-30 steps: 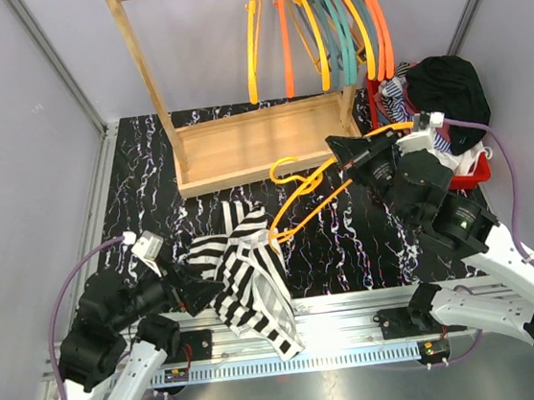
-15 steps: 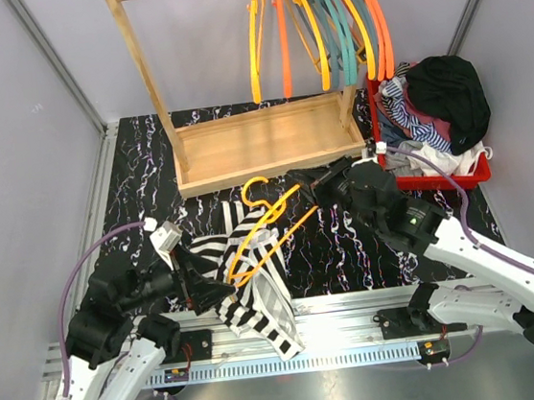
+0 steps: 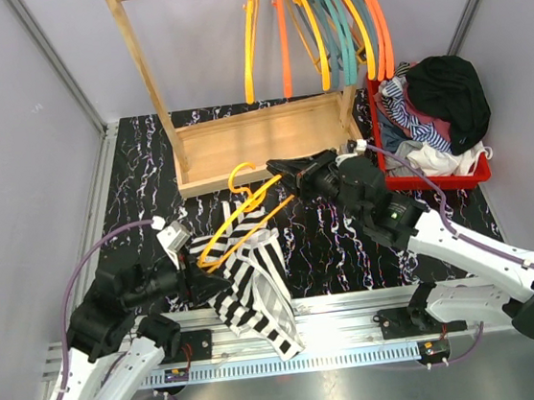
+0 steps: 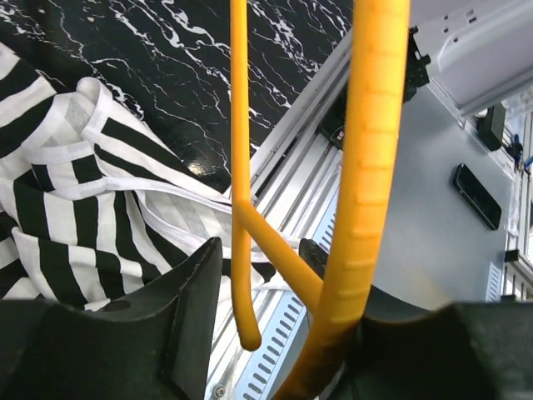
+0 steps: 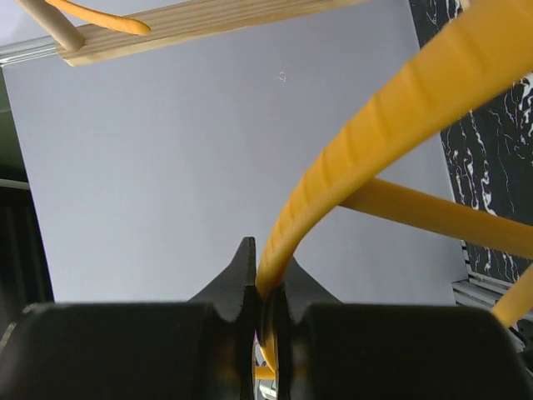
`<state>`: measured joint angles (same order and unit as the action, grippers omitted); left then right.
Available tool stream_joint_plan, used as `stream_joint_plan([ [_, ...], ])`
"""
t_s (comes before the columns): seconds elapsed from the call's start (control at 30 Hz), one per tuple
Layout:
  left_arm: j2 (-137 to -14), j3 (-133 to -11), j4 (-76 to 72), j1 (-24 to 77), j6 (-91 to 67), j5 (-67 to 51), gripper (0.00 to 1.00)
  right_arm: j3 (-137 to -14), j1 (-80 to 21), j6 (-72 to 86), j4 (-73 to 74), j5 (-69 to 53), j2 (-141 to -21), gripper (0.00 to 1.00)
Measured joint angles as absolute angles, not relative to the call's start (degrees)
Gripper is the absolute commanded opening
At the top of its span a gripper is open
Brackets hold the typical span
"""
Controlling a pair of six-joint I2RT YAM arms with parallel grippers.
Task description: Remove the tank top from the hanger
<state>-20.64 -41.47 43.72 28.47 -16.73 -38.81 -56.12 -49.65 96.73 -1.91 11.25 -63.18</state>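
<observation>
The black-and-white striped tank top [image 3: 258, 293] lies crumpled on the marbled table and hangs over its front edge. A yellow hanger [image 3: 251, 226] slants above it. My right gripper [image 3: 278, 170] is shut on one end of the hanger [image 5: 391, 108], pinching it between the jaws [image 5: 268, 267]. The other end reaches my left gripper [image 3: 209, 282]. In the left wrist view the hanger [image 4: 375, 167] runs between the half-open jaws [image 4: 262, 250], with a gap beside its thin tip. The tank top [image 4: 75, 192] lies beyond them, its white straps behind the hanger. Whether a strap is on the hanger I cannot tell.
A wooden clothes rack [image 3: 261, 143] stands at the back, with several orange, yellow and teal hangers [image 3: 324, 20] on its rail. A red bin [image 3: 434, 181] heaped with clothes sits at the right. The metal rail [image 3: 295, 361] runs along the front edge.
My right arm has swung left, carrying the hanger from beside the red bin to over the tank top. The left gripper has barely moved and its jaws have narrowed.
</observation>
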Motion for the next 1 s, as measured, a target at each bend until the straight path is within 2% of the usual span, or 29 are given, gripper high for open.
stream_joint_plan([
  [0.07, -20.73, -42.19, 43.90, 28.47, -16.51, -37.36, 0.62, -56.12, -49.65, 97.10, -1.80, 11.20, -63.33, 0.00],
  [0.13, -20.60, -43.48, 44.07, 28.51, -16.86, -35.42, 0.66, -56.14, -49.65, 97.62, -1.67, 10.98, -63.09, 0.00],
  [0.2, -20.29, -45.17, 43.92, 28.51, -16.91, -33.58, 0.64, -56.14, -49.65, 98.06, -0.99, 10.92, -62.54, 0.00],
  [0.23, -20.16, -45.89, 43.86, 28.51, -16.88, -33.08, 0.52, -56.14, -49.65, 98.30, -0.54, 10.92, -62.17, 0.00],
  [0.3, -20.03, -47.35, 43.55, 28.51, -16.69, -32.29, 0.35, -56.14, -49.65, 98.74, -0.14, 10.98, -61.41, 0.00],
  [0.33, -20.08, -47.92, 43.42, 28.53, -16.47, -32.21, 0.16, -56.14, -49.65, 98.94, -0.14, 11.00, -61.10, 0.00],
  [0.37, -20.16, -48.27, 43.31, 28.60, -16.34, -32.23, 0.05, -56.14, -49.65, 99.04, -0.14, 11.03, -60.90, 0.00],
  [0.4, -20.29, -48.42, 43.07, 28.62, -15.70, -32.34, 0.00, -56.14, -49.65, 99.20, -0.14, 11.46, -60.77, 0.00],
  [0.57, -21.04, -48.86, 42.41, 28.86, -13.89, -32.51, 0.00, -55.86, -49.60, 100.38, -0.12, 12.21, -60.75, 0.00],
  [0.6, -21.21, -48.93, 42.41, 28.86, -13.76, -32.49, 0.00, -55.77, -49.60, 100.47, -0.16, 12.32, -60.75, 0.09],
  [0.63, -21.39, -49.08, 42.48, 28.86, -13.67, -32.47, 0.00, -55.72, -49.60, 100.55, -0.27, 12.32, -60.77, 0.24],
  [0.67, -21.50, -49.32, 42.57, 28.84, -13.52, -32.42, 0.00, -55.57, -49.60, 100.95, -0.62, 12.32, -60.77, 0.49],
  [0.7, -21.67, -49.69, 43.03, 28.84, -13.72, -31.77, 0.00, -55.46, -49.50, 101.45, -0.93, 11.46, -60.75, 0.79],
  [0.73, -21.91, -50.17, 43.40, 28.80, -13.80, -31.03, 0.00, -55.46, -49.54, 101.41, -1.21, 10.68, -60.75, 0.99],
  [0.87, -23.73, -53.93, 46.78, 28.73, -13.45, -26.65, 0.00, -55.40, -49.76, 100.49, -0.25, 9.47, -59.64, 1.00],
  [1.0, -26.24, -60.53, 52.93, 28.73, -13.41, -16.60, 0.00, -54.94, -49.74, 99.59, 5.48, 11.62, -53.52, 1.00],
])
